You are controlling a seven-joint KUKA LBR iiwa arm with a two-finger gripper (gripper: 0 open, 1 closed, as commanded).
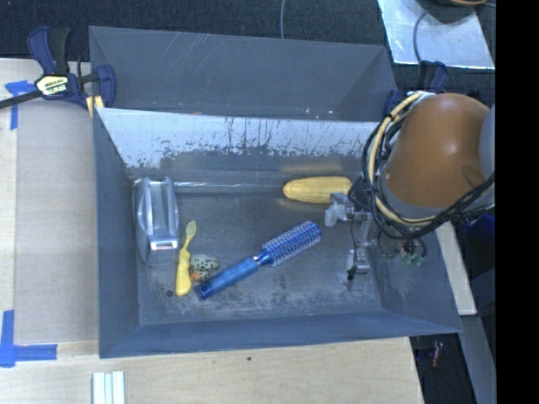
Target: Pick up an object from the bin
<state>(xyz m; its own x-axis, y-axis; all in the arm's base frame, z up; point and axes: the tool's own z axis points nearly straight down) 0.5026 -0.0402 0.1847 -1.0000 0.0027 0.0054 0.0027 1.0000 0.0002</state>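
While the arm reached in from the right, the gripper (358, 269) hung low over the bare grey floor in the right part of the grey metal bin (253, 74), close to the right wall. Nothing could be seen in its grasp, and whether it was open or closed could not be told from this angle.

Nearest to it lay the blue plastic hairbrush with a round bristled head (257, 262). The head pointed up and to the right towards the gripper but stayed apart from it, and the handle ran down to the left across the middle of the floor. Up and to the left of the gripper, against the foot of the back wall, lay a yellow oblong thing shaped like a corn cob (316, 190), near the arm's wrist.

Farther left, at the end of the hairbrush handle, sat a small speckled lump (202, 266), and just beside that a slim yellow plastic brush (184, 259) lay almost upright in the view. A clear plastic piece with a rounded top (157, 213) lay by the left wall, touching or nearly touching the yellow brush.

Above the gripper, the arm's rounded orange cover (434, 150) hung over the right rim, with black and pale cables (379, 154) looped along its left side.
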